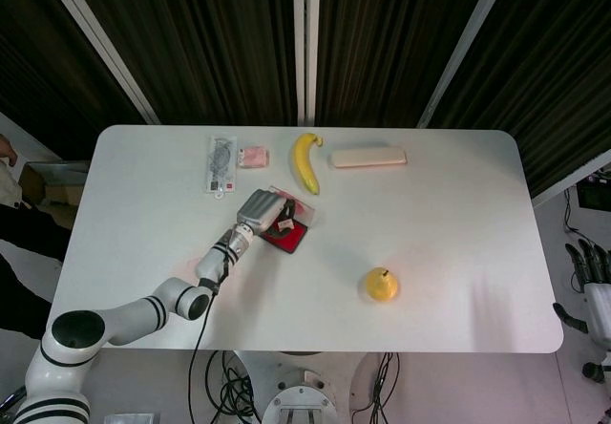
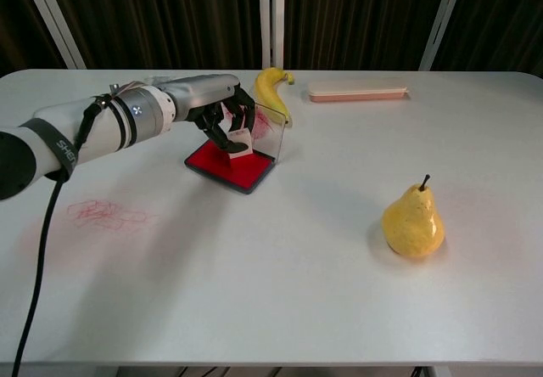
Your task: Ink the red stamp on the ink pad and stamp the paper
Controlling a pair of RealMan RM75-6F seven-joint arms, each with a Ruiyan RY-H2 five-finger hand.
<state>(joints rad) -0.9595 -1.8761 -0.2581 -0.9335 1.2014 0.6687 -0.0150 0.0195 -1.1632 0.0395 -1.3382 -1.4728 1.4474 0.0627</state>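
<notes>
My left hand (image 2: 214,109) (image 1: 262,211) pinches the small red and white stamp (image 2: 240,144) (image 1: 284,224) from above. The stamp's lower end sits on the red surface of the open ink pad (image 2: 222,165) (image 1: 289,240). The pad's clear lid (image 2: 267,122) stands upright behind it, smeared with red ink. A patch of red scribbled marks (image 2: 107,214) lies on the white surface at the near left; no separate sheet of paper can be told apart. My right hand (image 1: 590,269) hangs beyond the table's right edge, holding nothing, fingers apart.
A banana (image 2: 270,88) lies just behind the ink pad. A flat pink case (image 2: 357,94) sits at the back, and a yellow pear (image 2: 413,221) stands at the near right. A packaged item (image 1: 221,163) and a small pink object (image 1: 253,157) lie at the back left.
</notes>
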